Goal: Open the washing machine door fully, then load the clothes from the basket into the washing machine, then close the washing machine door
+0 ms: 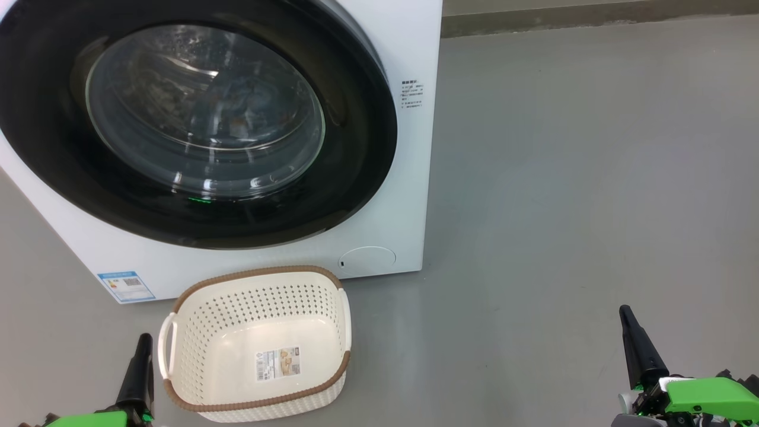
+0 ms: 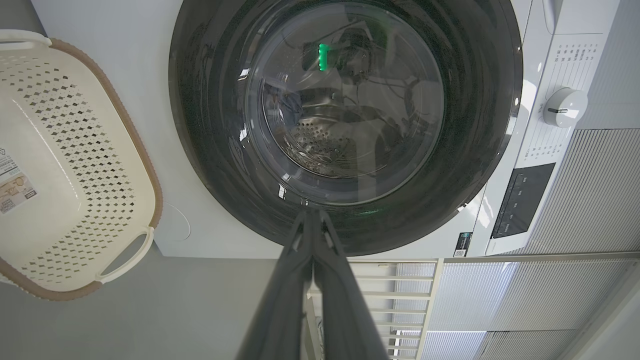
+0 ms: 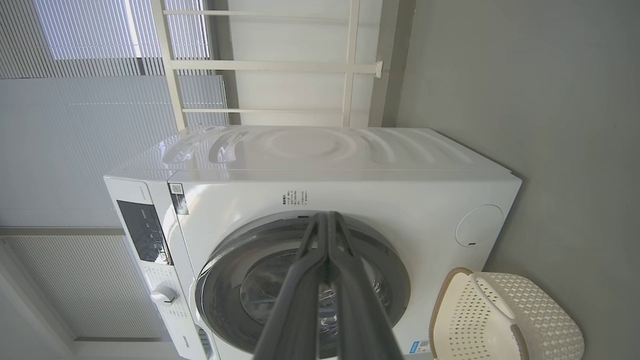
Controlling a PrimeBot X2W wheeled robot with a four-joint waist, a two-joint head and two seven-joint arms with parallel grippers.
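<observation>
The white washing machine (image 1: 409, 178) stands at the upper left of the head view. The washing machine door (image 1: 356, 148), a glossy black ring around clear glass, lies shut flat against its front. Behind the glass a dim bluish shape (image 1: 237, 104) looks like the clothes. On the floor in front, the cream basket (image 1: 255, 273) holds nothing; a label sticker shows on its bottom. My left gripper (image 1: 144, 338) is shut and empty just left of the basket. My right gripper (image 1: 625, 311) is shut and empty, far to the right. The left wrist view faces the door (image 2: 210, 150) over shut fingertips (image 2: 311, 215).
Bare grey floor (image 1: 593, 178) stretches right of the machine to a wall base at the back. The machine's control panel and white knob (image 2: 565, 106) sit above the door. A white rail frame (image 3: 280, 65) and ribbed blinds stand behind the machine.
</observation>
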